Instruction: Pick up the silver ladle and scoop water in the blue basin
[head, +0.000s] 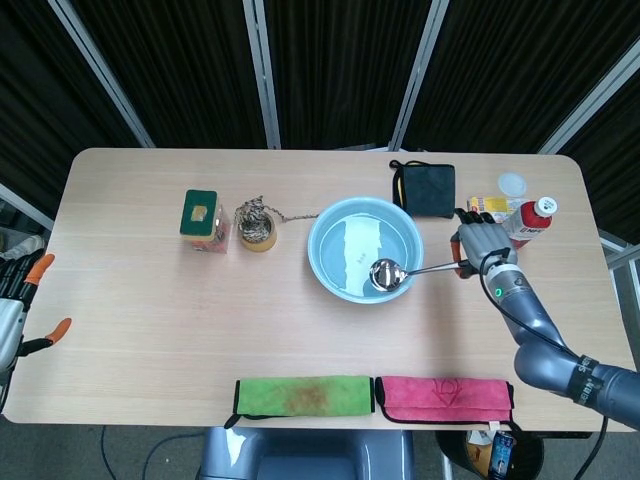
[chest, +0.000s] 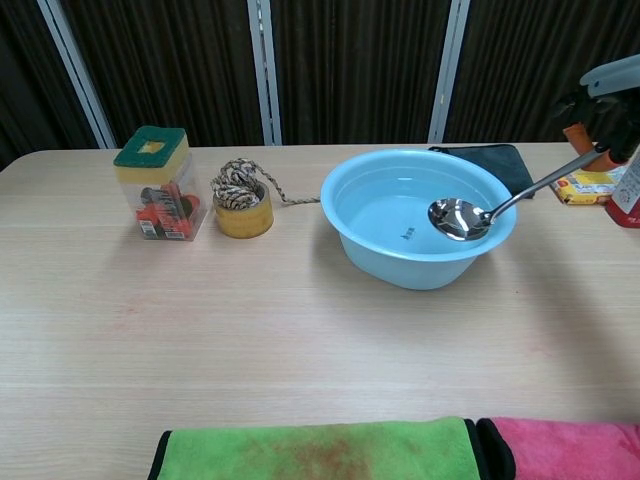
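1. Head view: right hand (head: 481, 246) closed round the ladle (head: 386, 274) handle, near the table's right edge, just right of the basin (head: 325, 262).
2. Handle slanted down across the basin's right rim, bowl inside the rim, likely so the cup can dip while the hand stays outside and dry.
3. Chest view: ladle (chest: 458, 218) bowl over the right part of the basin (chest: 400, 270), about at rim height, still above the water.
4. Basin near the table's middle, a little toward the far edge, within the right arm's reach; probably the reason for using that arm.
5. Ladle bowl to the left of the holding hand (chest: 607, 105), well lower than it, at the handle's far end.
6. Left hand (head: 18, 310) at the table's left edge, fingers spread, holding nothing, well apart from the basin.
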